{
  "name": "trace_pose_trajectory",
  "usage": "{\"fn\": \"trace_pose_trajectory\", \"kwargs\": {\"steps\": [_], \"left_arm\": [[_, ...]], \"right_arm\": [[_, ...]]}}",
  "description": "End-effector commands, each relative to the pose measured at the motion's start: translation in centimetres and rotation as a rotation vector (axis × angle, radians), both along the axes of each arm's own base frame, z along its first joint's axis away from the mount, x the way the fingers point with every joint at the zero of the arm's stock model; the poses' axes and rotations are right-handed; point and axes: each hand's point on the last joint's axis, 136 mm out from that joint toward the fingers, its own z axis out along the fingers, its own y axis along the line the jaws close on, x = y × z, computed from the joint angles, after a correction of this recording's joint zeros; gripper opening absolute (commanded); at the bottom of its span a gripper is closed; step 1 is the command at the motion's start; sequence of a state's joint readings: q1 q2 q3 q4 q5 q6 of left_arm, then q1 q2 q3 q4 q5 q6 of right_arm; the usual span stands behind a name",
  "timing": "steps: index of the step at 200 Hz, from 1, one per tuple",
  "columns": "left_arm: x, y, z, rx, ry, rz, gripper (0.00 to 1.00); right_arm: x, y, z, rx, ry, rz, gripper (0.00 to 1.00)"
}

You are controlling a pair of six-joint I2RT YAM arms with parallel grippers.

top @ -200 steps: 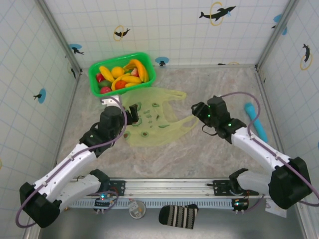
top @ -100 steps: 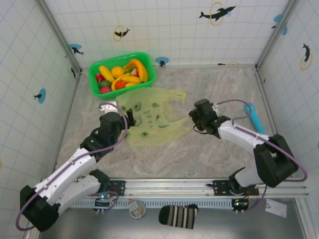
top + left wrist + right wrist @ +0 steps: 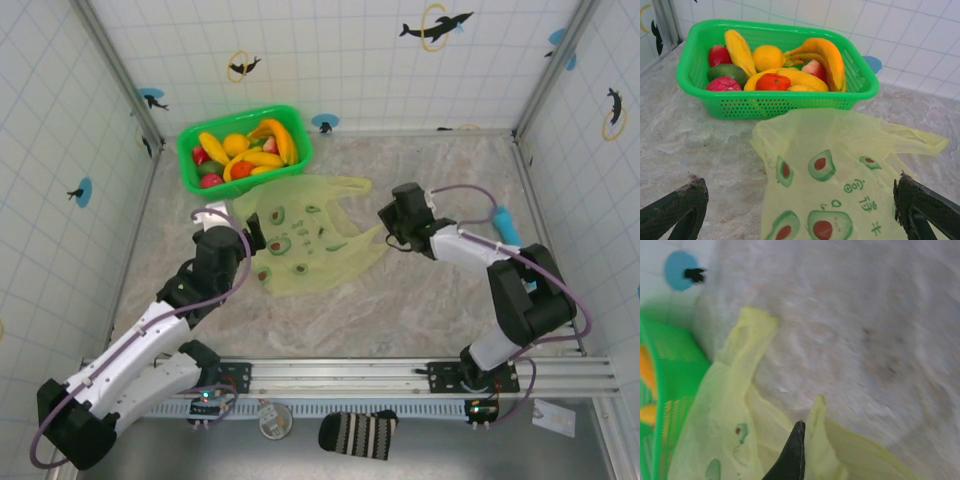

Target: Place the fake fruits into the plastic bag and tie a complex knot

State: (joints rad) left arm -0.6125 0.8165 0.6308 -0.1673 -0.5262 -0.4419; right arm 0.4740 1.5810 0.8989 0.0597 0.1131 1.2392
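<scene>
One bag (image 3: 312, 262), one green basket (image 3: 780, 103) holding about ten toy fruits (image 3: 768, 57), one blue cylinder (image 3: 505, 222), and two tools: left tool (image 3: 799, 184), right tool (image 3: 796, 437).

Yellow-green plastic bag (image 3: 840, 145) with avocado print, green basket (image 3: 775, 102), yellow, red and orange fake fruits (image 3: 790, 77), marbled table (image 3: 690, 140)

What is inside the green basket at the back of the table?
The green basket holds fake fruits: yellow bananas, a yellow round one, red pieces and a dark green one. Whatever lies under this pile is covered.
</scene>
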Motion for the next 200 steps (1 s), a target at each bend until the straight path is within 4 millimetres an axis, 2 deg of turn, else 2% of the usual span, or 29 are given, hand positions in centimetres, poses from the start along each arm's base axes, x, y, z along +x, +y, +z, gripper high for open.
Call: {"fn": "trace_pose_trajectory", "kwargs": {"steps": [1,23,34,57,84,118,138,158,178,200], "left_arm": [[0.2,0.4,0.2,0.039,-0.006,0.015,0.97],[0.6,-0.6,1.3,0.022,0.01,-0.015,0.97],[0.9,-1.7,2.3,0.01,0.008,-0.066,0.97],[1.5,-3.3,4.5,-0.041,0.007,-0.119,0.97],[1.9,-4.4,7.2,-0.088,-0.041,-0.154,0.97],[2.3,-5.4,9.3,-0.125,-0.069,-0.192,0.97],[2.3,-5.8,9.8,-0.152,-0.087,-0.225,0.97],[2.1,-6.3,10.2,-0.174,-0.106,-0.268,0.97],[1.8,-6.8,9.9,-0.189,-0.12,-0.316,0.97],[2.0,-7.7,7.5,-0.208,-0.06,-0.368,0.97]], "right_arm": [[4.0,2.5,12.5,-0.054,-0.418,0.25,0.0],[4.3,4.7,19.1,-0.107,-0.585,0.475,0.0],[3.6,6.1,22.3,-0.144,-0.681,0.606,0.0],[1.0,8.1,26.8,-0.306,-0.855,0.822,0.0],[-2.3,8.7,30.6,-0.528,-1.055,0.939,0.0],[-7.6,9.6,33.2,-0.704,-1.311,1.063,0.0],[-12.2,10.9,32.4,-0.794,-1.44,1.252,0.0],[-16.7,11.6,28.8,-0.856,-1.504,1.429,0.0],[-18.4,11.1,24.5,-0.836,-1.451,1.483,0.0],[-20.4,10.6,20.6,-0.824,-1.415,1.534,0.0]]}}
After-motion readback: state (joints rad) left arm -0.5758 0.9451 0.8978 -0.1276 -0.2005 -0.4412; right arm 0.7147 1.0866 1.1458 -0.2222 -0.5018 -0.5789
